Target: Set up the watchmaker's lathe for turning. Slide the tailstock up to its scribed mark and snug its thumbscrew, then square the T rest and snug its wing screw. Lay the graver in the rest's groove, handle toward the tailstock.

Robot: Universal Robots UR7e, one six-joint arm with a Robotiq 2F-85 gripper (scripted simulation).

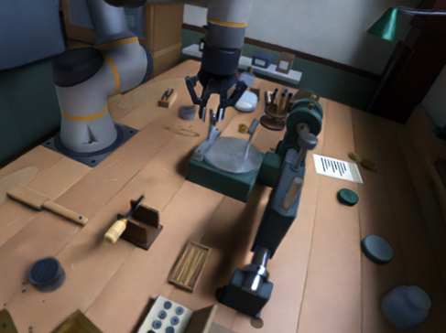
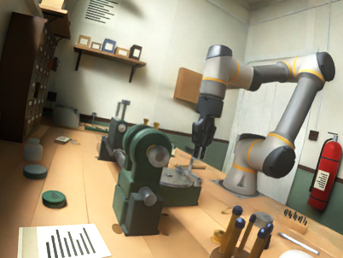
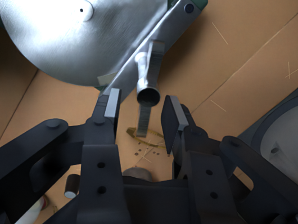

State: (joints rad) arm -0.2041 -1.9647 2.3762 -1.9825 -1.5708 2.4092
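My gripper [image 1: 212, 114] [image 2: 199, 152] [image 3: 140, 111] is open and holds nothing, pointing down over the wing screw [image 1: 212, 124] [image 3: 148, 81] at the far end of the T rest's round steel plate [image 1: 232, 155] [image 2: 174, 178] [image 3: 70, 39]. The wing screw's post stands between my fingers in the wrist camera. The lathe bed [image 1: 278, 209] runs toward the near edge, with the green headstock [image 1: 304, 119] [image 2: 143, 160] at its far end and the tailstock [image 1: 250, 290] [image 2: 115, 128] at its near end. The yellow-handled graver [image 1: 122, 222] leans on a brown stand [image 1: 143, 225], left of the bed.
The T rest's upright blade [image 1: 250, 135] rises just right of my fingers. A tool cup with blue-tipped sticks [image 1: 276, 108] [image 2: 245, 233] stands behind the lathe. A wooden tray [image 1: 189, 265], a parts box [image 1: 163, 325] and round lids [image 1: 376, 248] lie on the bench.
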